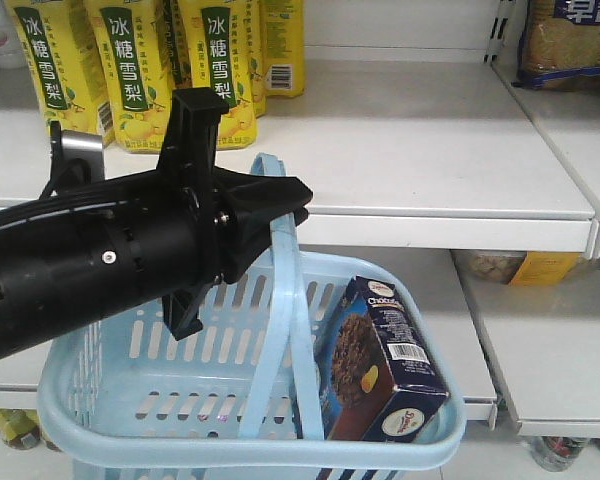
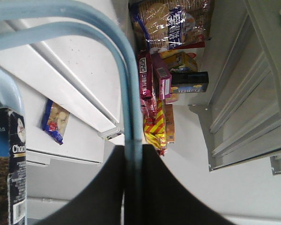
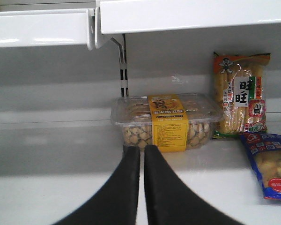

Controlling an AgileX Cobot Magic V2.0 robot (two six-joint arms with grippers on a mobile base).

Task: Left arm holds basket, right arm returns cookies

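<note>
Left jaws clamping basket (image 1: pixel 325 268) handle, cookies (image 1: pixel 380 360) inside, right jaws closed, wrist-view only

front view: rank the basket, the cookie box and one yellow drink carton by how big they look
1. basket, clearly largest
2. cookie box
3. yellow drink carton, smallest as seen, but it stands farther back with its top cut off, so unsure

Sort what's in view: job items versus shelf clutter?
Job: left gripper, shut on the basket handle; cookies box inside it; right gripper, empty.
Clutter: yellow drink cartons; clear biscuit tub; rice cracker packet; blue snack bag.
</note>
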